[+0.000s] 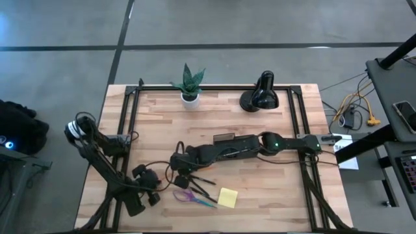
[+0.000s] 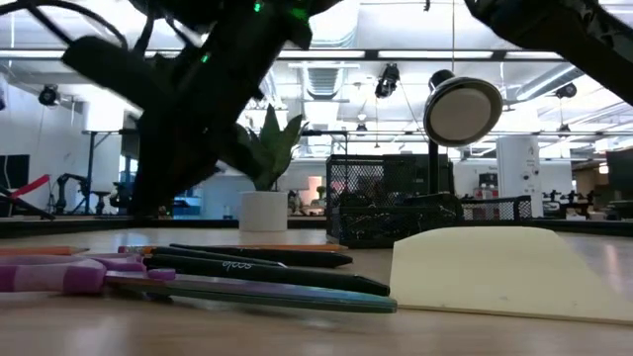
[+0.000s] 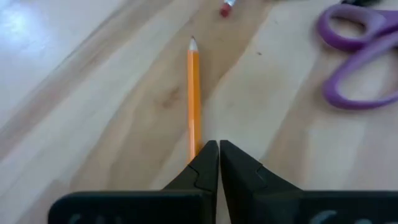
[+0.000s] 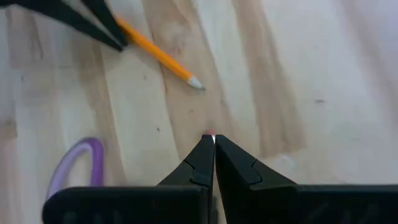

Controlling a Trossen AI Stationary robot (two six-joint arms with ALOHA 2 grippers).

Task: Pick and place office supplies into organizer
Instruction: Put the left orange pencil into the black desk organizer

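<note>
Orange pencil [image 3: 194, 93] lies at the closed, empty left tool [image 3: 217, 149]; right tool [image 4: 209, 144] also closed, empty, hovering over the desk [image 4: 280, 74]. Pick step not begun; next calls for opening the fingers around the pencil.

The plant [image 1: 189, 84] and lamp [image 1: 261, 94] block the table's [image 1: 162, 120] far edge; pens [image 1: 198, 185], scissors [image 1: 192, 197] and sticky pad [image 1: 227, 197] crowd the near middle

A light wooden plank worktop [image 1: 260, 201] sits on a grey concrete floor [image 1: 58, 32]. At its far edge, a green spiky plant in a small white pot [image 1: 190, 84] stands left of a black domed desk lamp [image 1: 261, 95].
</note>
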